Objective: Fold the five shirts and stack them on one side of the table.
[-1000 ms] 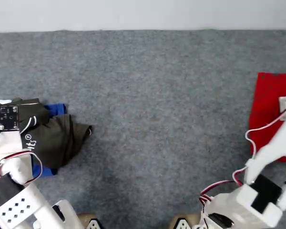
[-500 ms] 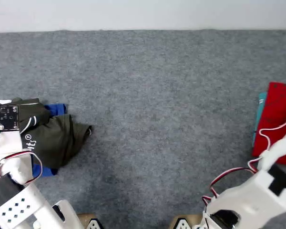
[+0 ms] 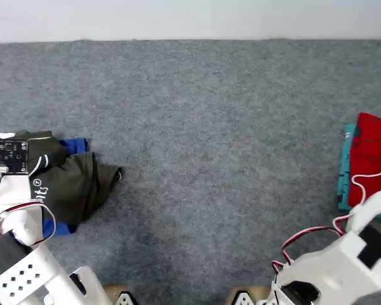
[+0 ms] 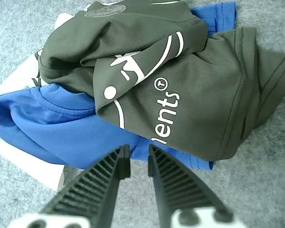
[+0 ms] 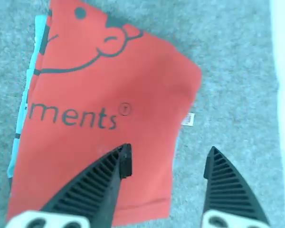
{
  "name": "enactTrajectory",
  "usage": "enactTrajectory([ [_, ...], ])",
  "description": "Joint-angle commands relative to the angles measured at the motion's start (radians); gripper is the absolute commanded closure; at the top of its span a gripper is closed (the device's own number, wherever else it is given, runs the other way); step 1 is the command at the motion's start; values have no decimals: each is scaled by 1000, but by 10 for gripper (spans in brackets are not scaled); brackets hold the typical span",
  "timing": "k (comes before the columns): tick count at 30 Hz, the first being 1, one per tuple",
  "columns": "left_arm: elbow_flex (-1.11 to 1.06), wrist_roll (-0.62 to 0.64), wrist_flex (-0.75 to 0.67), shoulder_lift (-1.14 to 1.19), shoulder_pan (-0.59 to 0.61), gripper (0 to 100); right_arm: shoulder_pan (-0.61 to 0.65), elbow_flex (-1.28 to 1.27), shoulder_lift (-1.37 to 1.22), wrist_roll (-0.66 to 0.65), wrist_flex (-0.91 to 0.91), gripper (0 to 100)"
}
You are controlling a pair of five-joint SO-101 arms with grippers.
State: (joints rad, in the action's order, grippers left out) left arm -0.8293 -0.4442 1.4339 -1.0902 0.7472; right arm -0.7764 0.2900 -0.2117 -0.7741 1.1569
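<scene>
The right gripper [image 5: 169, 154] was spread wide and empty, with the red shirt [image 5: 104, 118] right under it. The left gripper [image 4: 138, 152], almost closed and empty, hung just by the blue shirt [image 4: 52, 128].

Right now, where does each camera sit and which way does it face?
High view: fixed overhead, looking down on the table; left arm by the olive shirt, right arm by the red shirt.
Left wrist view: on the left wrist, facing down past the left gripper onto the olive shirt.
Right wrist view: on the right wrist, facing down past the open right gripper onto the red shirt.
Shared: both shirts appear in the high view too.
</scene>
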Motion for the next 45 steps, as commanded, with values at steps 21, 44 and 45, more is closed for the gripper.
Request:
enactTrajectory([
  [21, 259, -3, 157, 0, 2, 925, 125, 5, 205, 209, 638, 990],
  [44, 357, -124, 146, 629, -253, 790, 390, -574, 743, 562, 636, 990],
  [45, 357, -126, 118, 675, -255, 790, 390, -582, 760, 562, 636, 990],
])
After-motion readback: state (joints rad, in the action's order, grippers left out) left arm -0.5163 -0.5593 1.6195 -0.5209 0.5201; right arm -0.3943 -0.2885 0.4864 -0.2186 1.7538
